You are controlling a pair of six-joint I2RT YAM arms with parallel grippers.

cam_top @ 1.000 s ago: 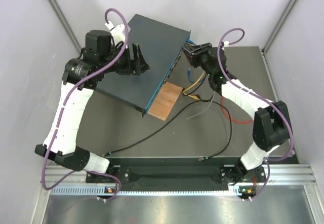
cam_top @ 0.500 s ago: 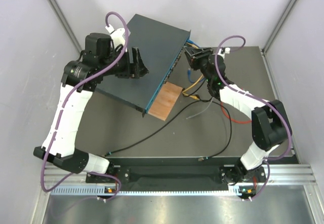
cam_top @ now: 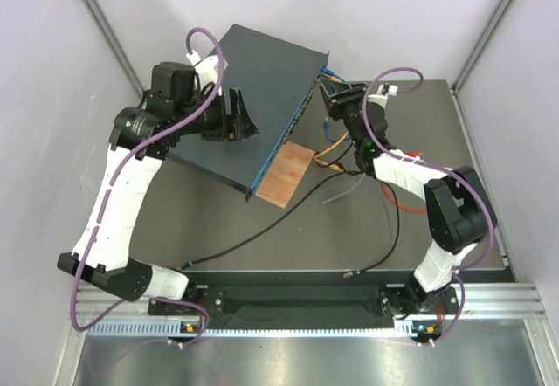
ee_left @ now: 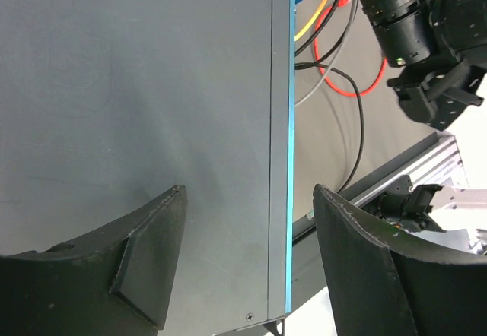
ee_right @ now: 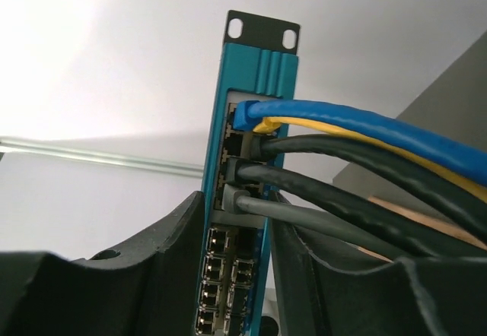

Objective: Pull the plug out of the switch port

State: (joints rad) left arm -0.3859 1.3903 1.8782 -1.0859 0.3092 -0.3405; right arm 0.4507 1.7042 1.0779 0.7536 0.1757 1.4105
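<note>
The switch [cam_top: 253,98] is a flat dark blue-grey box lying at an angle at the back, its socket face [ee_right: 242,222] turned right. Blue [ee_right: 247,114], yellow, two black [ee_right: 255,147] and one grey plug [ee_right: 237,199] sit in its upper ports. My right gripper [cam_top: 330,98] [ee_right: 237,207] is open at the port face, its fingers flanking the blue frame level with the grey plug. My left gripper [cam_top: 238,115] [ee_left: 249,193] is open over the switch's top [ee_left: 152,85], clear of its edges.
A small brown board [cam_top: 284,175] lies by the switch's near corner. Red [cam_top: 402,201], black [cam_top: 288,220], yellow and grey cables trail over the dark mat to the right. Grey walls stand on both sides. A metal rail [cam_top: 306,299] runs along the front.
My right gripper has turned and opened slightly at the port face. My left gripper has shifted slightly toward the front over the switch top.
</note>
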